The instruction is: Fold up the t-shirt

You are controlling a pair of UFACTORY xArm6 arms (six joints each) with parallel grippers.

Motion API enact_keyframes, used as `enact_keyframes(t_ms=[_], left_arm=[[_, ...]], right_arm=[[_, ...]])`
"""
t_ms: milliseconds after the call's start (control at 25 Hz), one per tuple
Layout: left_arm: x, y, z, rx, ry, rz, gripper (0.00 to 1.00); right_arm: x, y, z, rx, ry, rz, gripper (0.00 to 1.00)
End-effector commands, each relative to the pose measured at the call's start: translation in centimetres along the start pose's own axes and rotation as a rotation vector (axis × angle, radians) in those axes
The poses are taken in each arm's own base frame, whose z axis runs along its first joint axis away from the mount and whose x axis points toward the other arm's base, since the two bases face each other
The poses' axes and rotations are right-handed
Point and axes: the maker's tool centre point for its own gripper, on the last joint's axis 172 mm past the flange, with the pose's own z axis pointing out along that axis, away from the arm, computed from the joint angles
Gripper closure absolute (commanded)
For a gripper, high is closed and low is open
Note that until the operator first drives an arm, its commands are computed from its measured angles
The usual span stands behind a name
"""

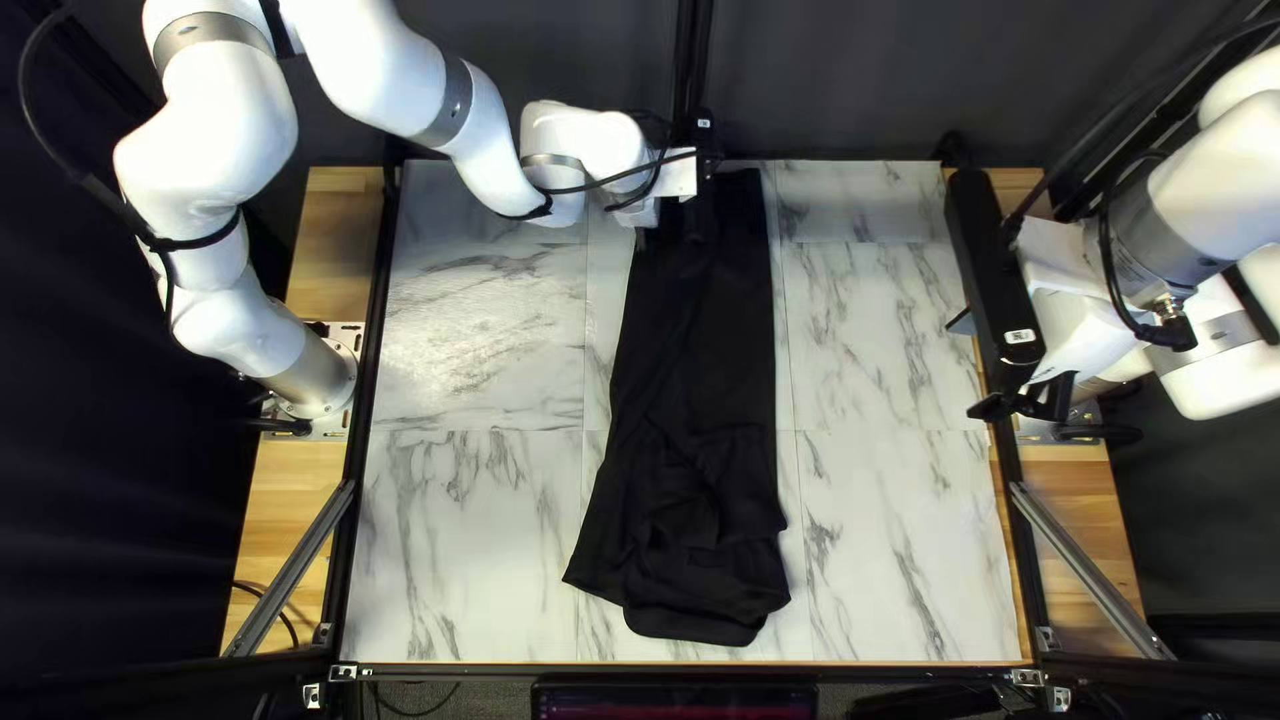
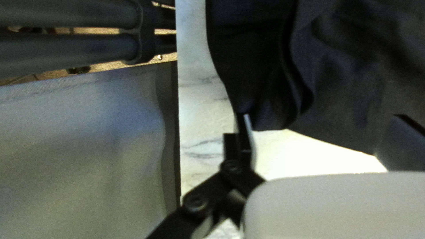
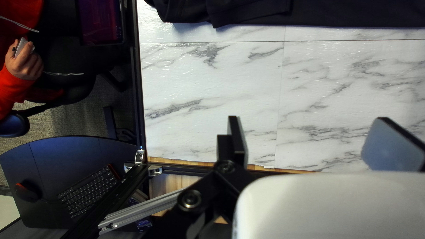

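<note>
The shirt (image 1: 694,354) was laid lengthwise on the table (image 1: 880,534) and served as the reference for all positions in the top left view. It formed a long, narrow black strip, smoother at its far end, bunched and wrinkled toward its near end. The table surface, pale marble pattern with grey veins and straight joint lines, extended to the left and right of the shirt. Farther out on each side of the shirt, beyond a black frame (image 1: 368,440), was a strip of light wood (image 1: 300,494). A metal brace (image 1: 1087,574) was set at a slant to the right of the shirt, with a matching brace to its left. Behind the shirt's far end was a dark curtain (image 1: 534,54). The left gripper (image 1: 680,224) was at the shirt's far end, its fingers set apart; contact with the cloth could not be determined. The right gripper (image 1: 980,363) was well to the right of the shirt, its fingers also set wide apart, over the side of the table. In the right wrist view, past the shirt's near end and beyond the frame, were a screen (image 3: 99,26), a hand (image 3: 24,62) in a red sleeve (image 3: 11,90) holding a small pale object, and carpet (image 3: 75,115). A dark desk (image 3: 57,155) bearing a keyboard (image 3: 90,190) and a mouse (image 3: 26,192) was farther from the shirt than the screen.
</note>
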Motion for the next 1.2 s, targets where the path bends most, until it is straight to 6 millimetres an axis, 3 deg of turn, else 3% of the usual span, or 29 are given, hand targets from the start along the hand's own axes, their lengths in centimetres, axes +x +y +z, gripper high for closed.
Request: enact_keyframes(t_ms=[40,160,480,560,600,640,680,720,1200], left_arm=[[0.2,0.1,-0.2,-0.01,0.005,-0.003,0.99],[0.4,0.0,-0.5,-0.013,0.005,-0.002,1.0],[0.9,-1.6,-3.4,0.015,-0.008,0.035,0.97],[0.9,-1.4,-3.1,0.015,-0.01,0.04,0.65],[0.8,-1.3,-2.9,0.013,-0.011,0.04,0.24],[0.7,-1.0,-2.4,0.01,-0.011,0.037,0.2],[0.5,-0.8,-2.1,0.007,-0.012,0.031,0.06],[0.3,-0.6,-1.9,0.007,-0.015,0.027,0.0],[-0.9,0.9,-2.9,0.041,-0.063,0.038,0.0]], right_arm=[[0.0,0.0,0.0,0.0,0.0,0.0,0.0],[0.0,0.0,0.0,0.0,0.0,0.0,0.0],[0.0,0.0,0.0,0.0,0.0,0.0,0.0],[0.0,0.0,0.0,0.0,0.0,0.0,0.0],[0.0,0.0,0.0,0.0,0.0,0.0,0.0],[0.0,0.0,0.0,0.0,0.0,0.0,0.0],[0.0,0.0,0.0,0.0,0.0,0.0,0.0],[0.0,0.0,0.0,0.0,0.0,0.0,0.0],[0.0,0.0,0.0,0.0,0.0,0.0,0.0]])
